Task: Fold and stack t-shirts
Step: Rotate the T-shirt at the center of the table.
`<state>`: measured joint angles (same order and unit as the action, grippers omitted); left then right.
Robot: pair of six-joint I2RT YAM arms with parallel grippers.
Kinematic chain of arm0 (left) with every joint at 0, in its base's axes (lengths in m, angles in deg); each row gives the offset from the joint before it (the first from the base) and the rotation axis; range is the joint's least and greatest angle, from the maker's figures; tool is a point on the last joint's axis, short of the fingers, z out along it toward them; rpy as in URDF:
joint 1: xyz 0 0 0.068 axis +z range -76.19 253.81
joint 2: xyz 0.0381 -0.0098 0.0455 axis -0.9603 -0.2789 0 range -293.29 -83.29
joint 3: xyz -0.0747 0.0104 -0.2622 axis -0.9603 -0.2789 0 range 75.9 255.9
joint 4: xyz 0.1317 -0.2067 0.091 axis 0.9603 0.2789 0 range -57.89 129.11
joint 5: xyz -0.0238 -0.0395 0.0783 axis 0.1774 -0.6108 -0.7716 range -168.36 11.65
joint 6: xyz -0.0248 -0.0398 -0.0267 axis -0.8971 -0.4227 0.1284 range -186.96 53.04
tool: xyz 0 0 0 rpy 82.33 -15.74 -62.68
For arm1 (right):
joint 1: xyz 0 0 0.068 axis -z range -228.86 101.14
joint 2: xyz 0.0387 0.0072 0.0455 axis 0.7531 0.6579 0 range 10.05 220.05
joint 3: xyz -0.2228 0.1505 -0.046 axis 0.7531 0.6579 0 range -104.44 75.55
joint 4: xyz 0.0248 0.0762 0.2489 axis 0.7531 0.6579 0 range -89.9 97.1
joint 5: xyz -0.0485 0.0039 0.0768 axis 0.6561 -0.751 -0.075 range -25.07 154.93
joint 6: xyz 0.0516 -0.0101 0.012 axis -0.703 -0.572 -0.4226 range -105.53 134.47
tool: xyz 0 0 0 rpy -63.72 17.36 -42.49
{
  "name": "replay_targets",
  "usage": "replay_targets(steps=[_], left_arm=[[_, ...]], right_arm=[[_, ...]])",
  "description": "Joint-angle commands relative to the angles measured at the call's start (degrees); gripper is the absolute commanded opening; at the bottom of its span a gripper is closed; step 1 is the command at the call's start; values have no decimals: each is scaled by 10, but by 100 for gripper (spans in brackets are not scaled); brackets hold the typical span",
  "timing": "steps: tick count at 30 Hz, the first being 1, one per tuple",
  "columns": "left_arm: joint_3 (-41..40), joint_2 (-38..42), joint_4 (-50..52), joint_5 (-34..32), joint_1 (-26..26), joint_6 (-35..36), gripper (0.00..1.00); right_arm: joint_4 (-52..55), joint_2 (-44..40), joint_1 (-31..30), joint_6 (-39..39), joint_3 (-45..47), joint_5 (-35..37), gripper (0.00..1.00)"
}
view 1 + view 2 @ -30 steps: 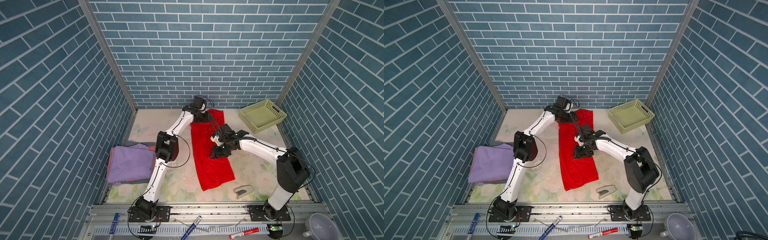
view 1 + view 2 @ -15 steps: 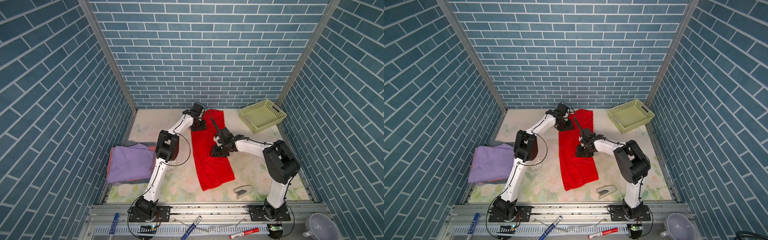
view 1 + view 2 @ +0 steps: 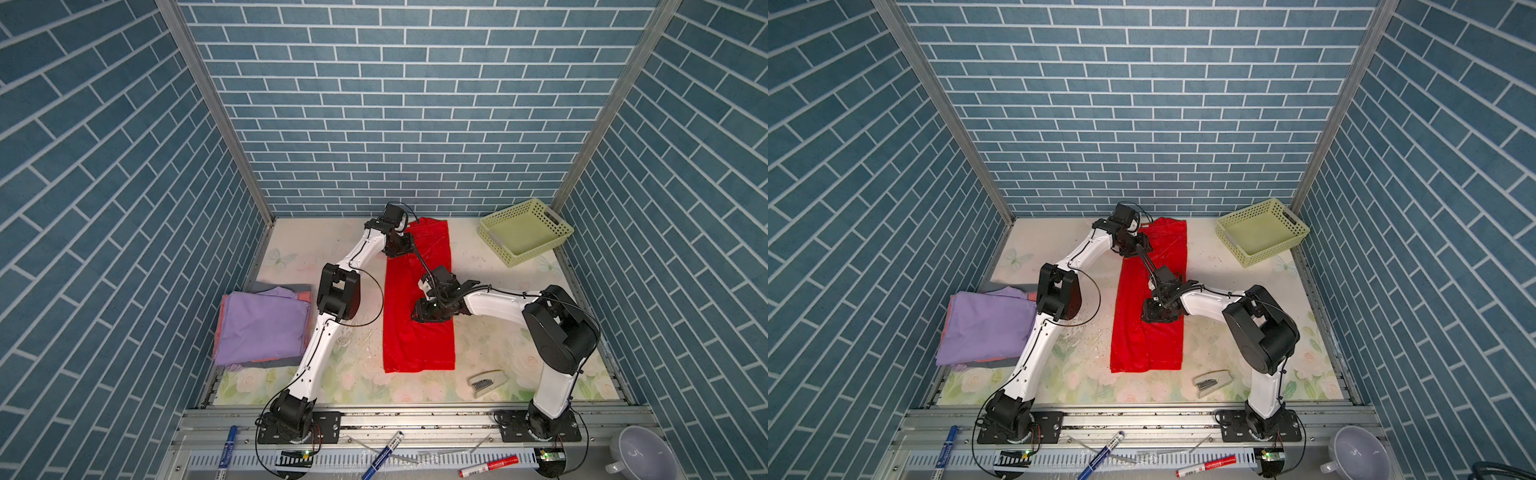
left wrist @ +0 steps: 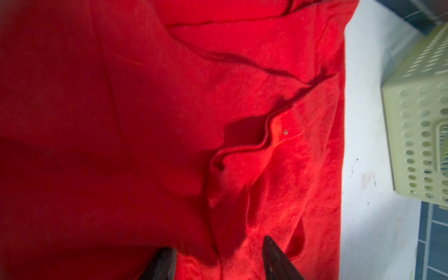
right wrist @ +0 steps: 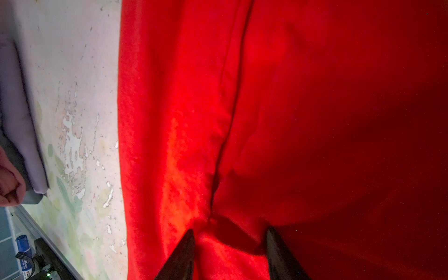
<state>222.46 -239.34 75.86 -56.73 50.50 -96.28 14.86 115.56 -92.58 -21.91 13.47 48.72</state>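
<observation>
Red t-shirt (image 3: 417,332) lies flat mid-table, already narrowed to a long strip that runs from the back wall toward my bases; both top views show this. My left gripper (image 3: 398,248) is down on the far end of the strip, at its left edge. In the left wrist view its dark fingers (image 4: 276,259) stand parted with wrinkled red cloth and a hemmed edge between and ahead of them. So it is released, nothing clamped. My right gripper (image 3: 430,313) is down about halfway along the strip, toward its right side. In the right wrist view its fingers (image 5: 186,252) are also spread, tips on the cloth, with a raised crease running up from the gap. Jaws apart there too, not clenched on anything. Can't tell how hard either one presses. The folded stack (image 3: 262,324) sits at the left side of the table (image 3: 291,257), well apart from the red one. It has a lavender t-shirt on top, with a salmon-pink edge and grey showing under it. The pale green basket (image 3: 540,251) is in the far right corner, flat on the table, turned at an angle. A stapler (image 3: 486,380) lies near the front, just right of the strip's near end.
</observation>
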Motion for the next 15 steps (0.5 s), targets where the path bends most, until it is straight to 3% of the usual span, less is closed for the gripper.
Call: replay_targets(steps=[1,8,15], left_arm=[[-6,-29,15,-14,5,-7,57],[-114,85,32,-74,4,26,56],[-342,297,-20,-56,-17,32,57]], right_arm=[[113,13,-15,-33,40,23,48],[154,-62,-12,21,75,57,49],[204,-185,-5,78,70,59,52]])
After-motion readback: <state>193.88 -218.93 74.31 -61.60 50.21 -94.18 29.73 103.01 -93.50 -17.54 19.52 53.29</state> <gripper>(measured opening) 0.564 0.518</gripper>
